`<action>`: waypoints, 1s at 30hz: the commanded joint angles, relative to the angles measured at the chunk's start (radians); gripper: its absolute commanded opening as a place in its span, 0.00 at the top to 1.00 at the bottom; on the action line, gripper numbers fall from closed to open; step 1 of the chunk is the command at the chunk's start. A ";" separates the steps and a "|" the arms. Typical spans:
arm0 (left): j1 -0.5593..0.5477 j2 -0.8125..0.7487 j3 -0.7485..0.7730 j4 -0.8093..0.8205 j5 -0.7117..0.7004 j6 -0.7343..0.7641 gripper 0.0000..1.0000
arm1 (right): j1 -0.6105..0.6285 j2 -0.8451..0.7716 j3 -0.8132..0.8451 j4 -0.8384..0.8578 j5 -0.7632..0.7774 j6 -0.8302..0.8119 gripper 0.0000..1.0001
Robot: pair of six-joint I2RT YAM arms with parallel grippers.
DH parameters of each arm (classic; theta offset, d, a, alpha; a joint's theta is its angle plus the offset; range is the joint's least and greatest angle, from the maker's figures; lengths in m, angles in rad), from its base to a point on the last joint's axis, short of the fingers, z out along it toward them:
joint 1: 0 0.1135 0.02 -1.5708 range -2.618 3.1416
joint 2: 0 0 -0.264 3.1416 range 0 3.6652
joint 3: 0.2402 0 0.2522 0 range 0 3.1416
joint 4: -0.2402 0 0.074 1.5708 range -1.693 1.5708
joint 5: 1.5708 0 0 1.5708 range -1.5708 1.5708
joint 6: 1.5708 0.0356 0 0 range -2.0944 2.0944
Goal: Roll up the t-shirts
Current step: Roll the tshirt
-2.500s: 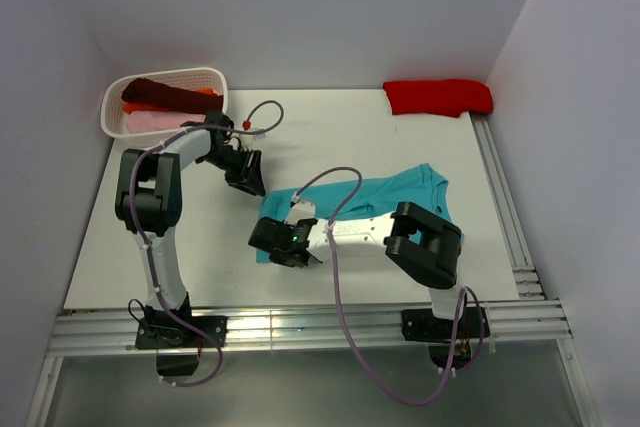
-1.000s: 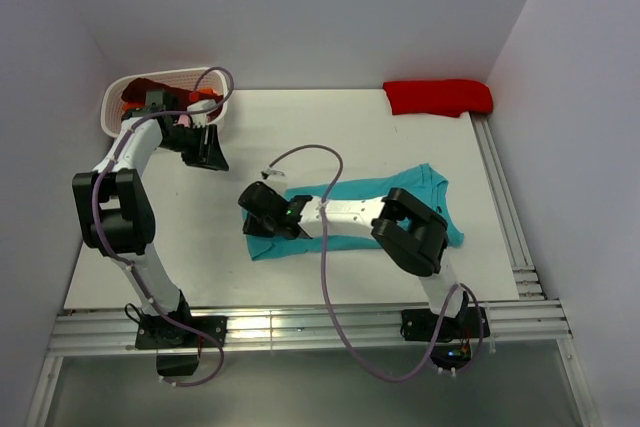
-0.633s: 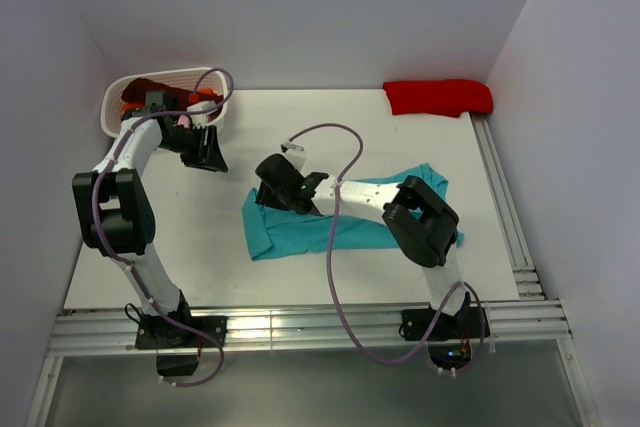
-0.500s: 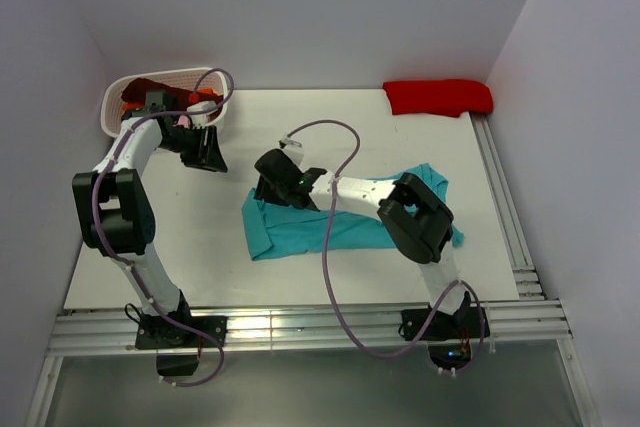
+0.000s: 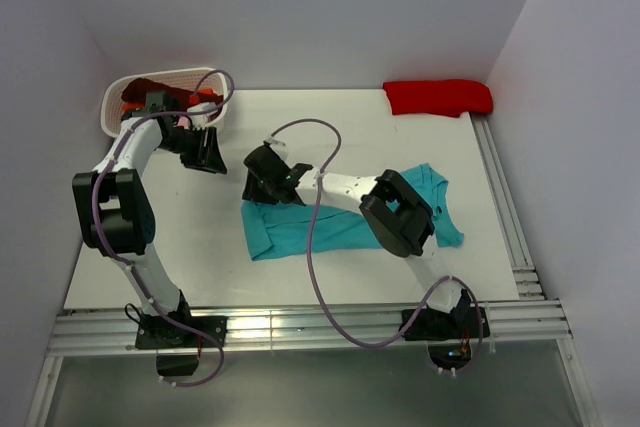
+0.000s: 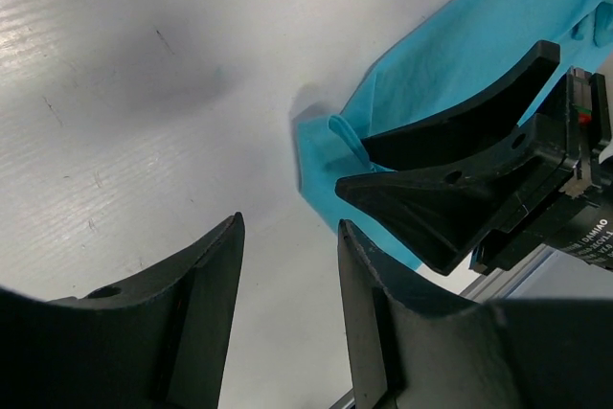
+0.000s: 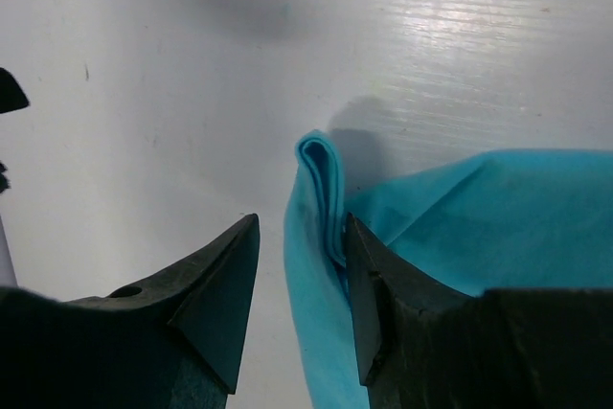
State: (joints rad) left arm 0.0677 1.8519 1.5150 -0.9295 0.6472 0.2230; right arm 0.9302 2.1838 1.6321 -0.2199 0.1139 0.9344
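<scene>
Basket: a white basket (image 5: 113, 107) stands at the far left corner of the table (image 5: 330, 127). It holds a maroon t-shirt (image 5: 140, 88) on top and an orange t-shirt (image 5: 206, 93) at its right end. The left arm (image 5: 135, 147) hides the rest.
Teal t-shirt: the teal t-shirt (image 5: 340, 229) lies stretched out across the middle of the table, its left edge folded back in a narrow lip.
Red t-shirt: the red t-shirt (image 5: 437, 97) is bundled at the far right corner, well apart from both arms.
Left jaws: spread with nothing between them, above bare table just beside the basket.
Right jaws: spread over the teal t-shirt's far left corner. The folded lip sits in the gap and is not pinched.
Right arm: the right arm (image 5: 345, 190) reaches leftward across the teal t-shirt.
Change, left: earlier the left jaws hung near the teal t-shirt's far left corner. For the last second they have been back by the basket.
Change, right: a second ago the right jaws covered the nearer part of the shirt's left end. Now they are farther back, and more of that end lies uncovered.
</scene>
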 commanded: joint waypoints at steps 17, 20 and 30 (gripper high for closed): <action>0.000 -0.033 0.039 -0.026 -0.011 0.022 0.52 | 0.047 0.171 0.279 -0.021 -0.175 -0.031 0.57; 0.000 -0.030 0.037 -0.026 -0.015 0.022 0.52 | 0.056 0.189 0.301 -0.009 -0.194 -0.023 0.57; 0.003 -0.003 0.013 -0.002 -0.067 0.026 0.50 | 0.061 0.157 0.289 0.033 -0.188 -0.019 0.55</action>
State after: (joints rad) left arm 0.0685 1.8523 1.5150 -0.9463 0.6037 0.2276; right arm 0.9863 2.3798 1.9282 -0.2230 -0.0868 0.9222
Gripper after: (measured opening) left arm 0.493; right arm 0.447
